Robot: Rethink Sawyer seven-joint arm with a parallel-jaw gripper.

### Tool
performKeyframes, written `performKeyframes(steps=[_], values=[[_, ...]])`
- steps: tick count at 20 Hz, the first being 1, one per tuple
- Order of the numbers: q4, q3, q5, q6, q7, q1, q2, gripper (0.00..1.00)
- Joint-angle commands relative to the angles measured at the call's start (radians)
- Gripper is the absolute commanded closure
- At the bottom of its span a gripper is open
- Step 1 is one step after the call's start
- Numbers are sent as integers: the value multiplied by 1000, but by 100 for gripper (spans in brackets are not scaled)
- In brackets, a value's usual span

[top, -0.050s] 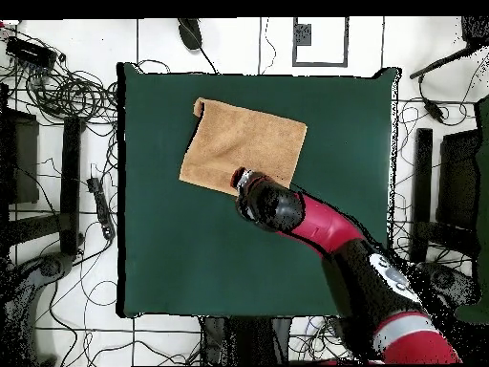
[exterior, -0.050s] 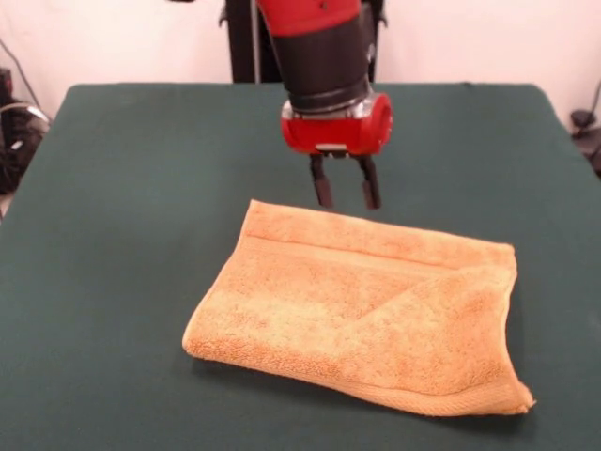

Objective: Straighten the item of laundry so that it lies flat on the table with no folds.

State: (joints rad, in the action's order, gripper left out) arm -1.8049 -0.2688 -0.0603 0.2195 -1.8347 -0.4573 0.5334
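On the big dark green felt table (exterior, -0.050s: 122,188) | folded orange-tan terry towel (exterior, -0.050s: 366,310) | black gripper (exterior, -0.050s: 346,194) open, empty, above far edge | next: grab an edge, unfold.

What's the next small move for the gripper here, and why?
Probably lower the gripper straight down onto the towel's far edge. Its fingers are open and hang just above that edge, holding nothing. The towel is folded over itself, with a diagonal flap on its top layer, so it does not lie flat on the table; gripping the upper layer seems needed before pulling it open.
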Motion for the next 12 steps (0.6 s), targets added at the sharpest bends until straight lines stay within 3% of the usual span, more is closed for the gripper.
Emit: performKeyframes(steps=[1,12], values=[[115,239,34,11,-145,114,-49,0],[117,236,-6,55,-133,70,-46,0]])
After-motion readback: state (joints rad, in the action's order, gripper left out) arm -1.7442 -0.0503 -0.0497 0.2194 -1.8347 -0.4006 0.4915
